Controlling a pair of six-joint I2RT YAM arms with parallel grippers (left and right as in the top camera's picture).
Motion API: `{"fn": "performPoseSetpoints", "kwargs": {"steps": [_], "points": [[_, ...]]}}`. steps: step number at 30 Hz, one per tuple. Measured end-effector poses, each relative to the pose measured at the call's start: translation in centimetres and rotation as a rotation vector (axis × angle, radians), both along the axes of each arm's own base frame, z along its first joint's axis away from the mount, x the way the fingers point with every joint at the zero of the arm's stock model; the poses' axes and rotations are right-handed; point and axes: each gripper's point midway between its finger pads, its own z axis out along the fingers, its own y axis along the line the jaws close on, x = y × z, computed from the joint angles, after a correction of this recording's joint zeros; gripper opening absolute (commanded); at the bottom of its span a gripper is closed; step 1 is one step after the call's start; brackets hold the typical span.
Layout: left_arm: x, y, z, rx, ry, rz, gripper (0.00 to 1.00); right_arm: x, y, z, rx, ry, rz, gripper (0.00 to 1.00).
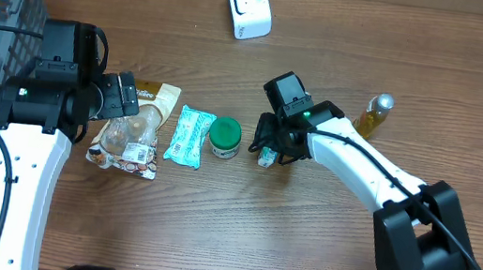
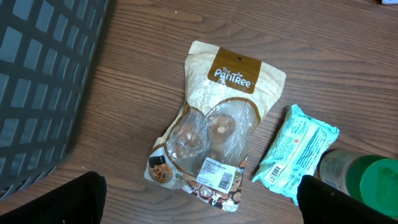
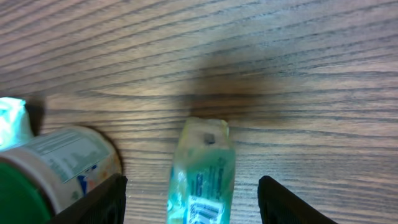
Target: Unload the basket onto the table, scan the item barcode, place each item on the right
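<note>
Straddling the small green packet (image 3: 202, 171) with the right jaws, set partly apart, one dark finger (image 3: 102, 202) on each side of it. Leaving a strip of bare desk (image 3: 298, 93) between packet and finger on both sides, so gripping nothing and, as far as the right wrist view is showing, touching nothing. Holding the left jaws spread fully wide above the clear snack pouch (image 2: 214, 130), with only the fingertips (image 2: 74, 200) peeking in at the lower corners of the left wrist view. Closing on nothing there either.

Losing most of the packet in the overhead view beneath the right arm's wrist, and catching only a pale sliver (image 1: 265, 159) just right of the green-lidded jar (image 1: 225, 137). Cutting off the packet's near end at the bottom edge of the right wrist view. Blurring its print too far for reading, so not making out any barcode. Cropping the jar at the left edge of that view as well.

Finding the packet lying flat on the desk, close beside the jar and apart from it. Seeing its long axis running between the two fingers, away from the right wrist camera, with the far end pointing up the frame and leaning very slightly right. Spotting the white scanner (image 1: 248, 5) standing well apart, at the far edge of the desk.
</note>
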Motion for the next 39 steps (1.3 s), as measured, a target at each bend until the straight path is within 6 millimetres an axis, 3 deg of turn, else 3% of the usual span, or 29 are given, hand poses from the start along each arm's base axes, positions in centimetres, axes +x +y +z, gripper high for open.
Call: {"fn": "performPoseSetpoints", "kwargs": {"steps": [5, 10, 14, 16, 18, 20, 21, 24, 26, 28, 33, 39], "points": [[0.0, 0.0, 0.0, 0.0, 0.0, 0.0, 1.0, -0.2, -0.1, -1.6, -0.017, 0.033, -0.013, 0.61], [0.0, 0.0, 0.0, 0.0, 0.0, 0.0, 0.99, -0.3, -0.2, -2.1, -0.023, 0.046, -0.017, 0.3], [0.0, 0.0, 0.0, 0.0, 0.0, 0.0, 1.0, -0.3, -0.2, -2.2, -0.022, 0.046, -0.022, 0.2], [0.0, 0.0, 0.0, 0.0, 0.0, 0.0, 1.0, -0.3, -0.2, -2.2, -0.022, 0.046, -0.022, 0.23], [0.0, 0.0, 0.0, 0.0, 0.0, 0.0, 0.99, -0.3, -0.2, -2.2, -0.022, 0.046, -0.021, 0.45], [0.0, 0.0, 0.0, 0.0, 0.0, 0.0, 0.99, -0.3, -0.2, -2.2, -0.022, 0.046, -0.021, 0.49], [0.0, 0.0, 0.0, 0.0, 0.0, 0.0, 0.99, -0.3, -0.2, -2.2, -0.023, 0.047, -0.021, 0.47], [0.0, 0.0, 0.0, 0.0, 0.0, 0.0, 1.0, -0.4, -0.3, -2.2, -0.026, 0.047, -0.016, 0.18], [0.0, 0.0, 0.0, 0.0, 0.0, 0.0, 1.0, -0.4, -0.3, -2.2, -0.024, 0.047, -0.022, 0.11], [0.0, 0.0, 0.0, 0.0, 0.0, 0.0, 1.0, -0.3, -0.2, -2.2, -0.022, 0.046, -0.022, 0.1], [0.0, 0.0, 0.0, 0.0, 0.0, 0.0, 1.0, -0.3, -0.3, -2.2, -0.025, 0.046, -0.014, 0.21], [0.0, 0.0, 0.0, 0.0, 0.0, 0.0, 1.0, -0.5, -1.3, -1.4, -0.059, 0.077, 0.017, 0.24]]}}
